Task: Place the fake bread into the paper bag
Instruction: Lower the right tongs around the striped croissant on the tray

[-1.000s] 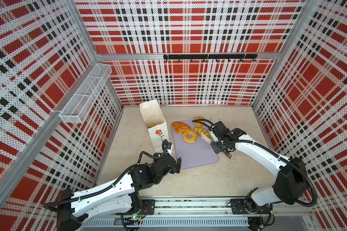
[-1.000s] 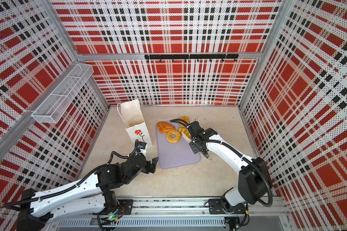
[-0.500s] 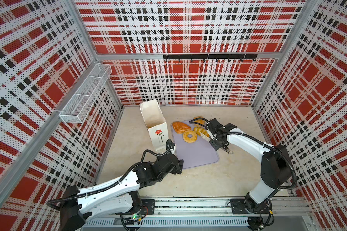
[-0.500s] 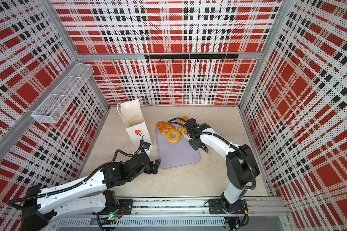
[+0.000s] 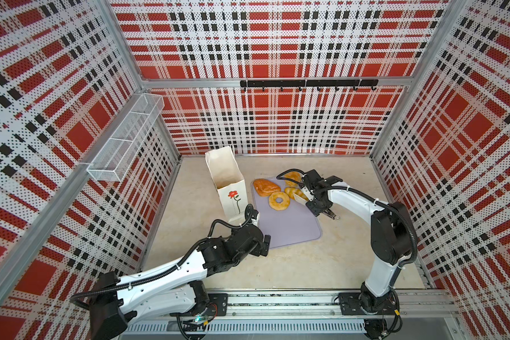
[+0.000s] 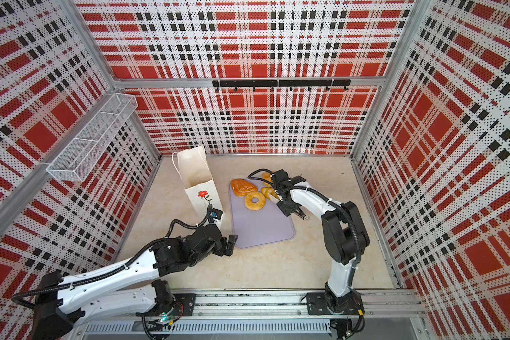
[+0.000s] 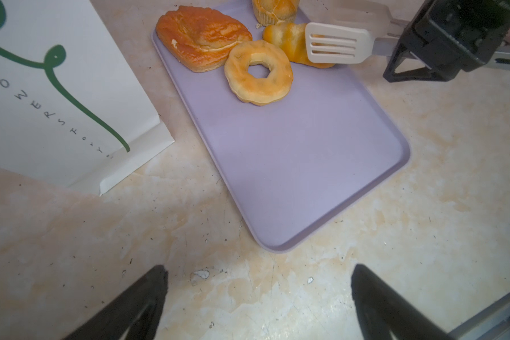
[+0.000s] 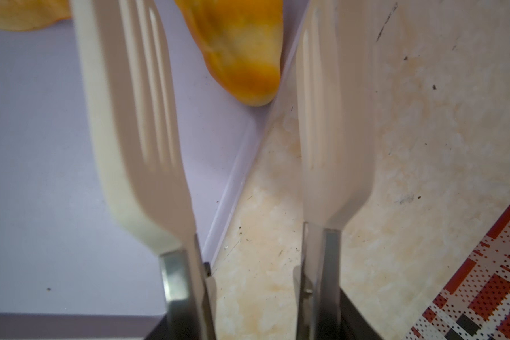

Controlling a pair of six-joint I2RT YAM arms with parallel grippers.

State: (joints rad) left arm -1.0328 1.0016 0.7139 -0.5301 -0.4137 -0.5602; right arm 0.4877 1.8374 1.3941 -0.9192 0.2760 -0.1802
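The step in hand looks like the pick-up of the striped croissant [image 7: 289, 41]. The right gripper [image 5: 317, 204] is clamping the handles of a pair of white slotted serving tongs [image 7: 336, 44]. Their two blades are standing apart, reaching ahead of the claw on either side of the croissant's end. In the right wrist view one blade is hanging over the lilac tray [image 5: 289, 226] and its partner over the bare table [image 7: 424, 206] just outside the rim, so nothing is being pinched yet. The ring doughnut [image 5: 278, 200], the flaky brown pastry [image 5: 265, 187] and the round bun [image 5: 292, 177] are lying just beyond the tong tips. All are crowding the end of the tray nearest this claw. The paper bag [image 5: 230, 188] is standing upright with its mouth open, across the tray from the right claw and just beside the left one. Whether any bread is already lying inside it cannot be told. The left gripper [image 7: 259, 270] is hovering with its jaws spread wide and empty, above the table off the tray's bare corner. The next move probably calls for squeezing the blades onto the croissant without nudging the doughnut. A lift clear of the rim and a carry across to the bag's mouth would follow, with the left claw well placed to steady the bag.
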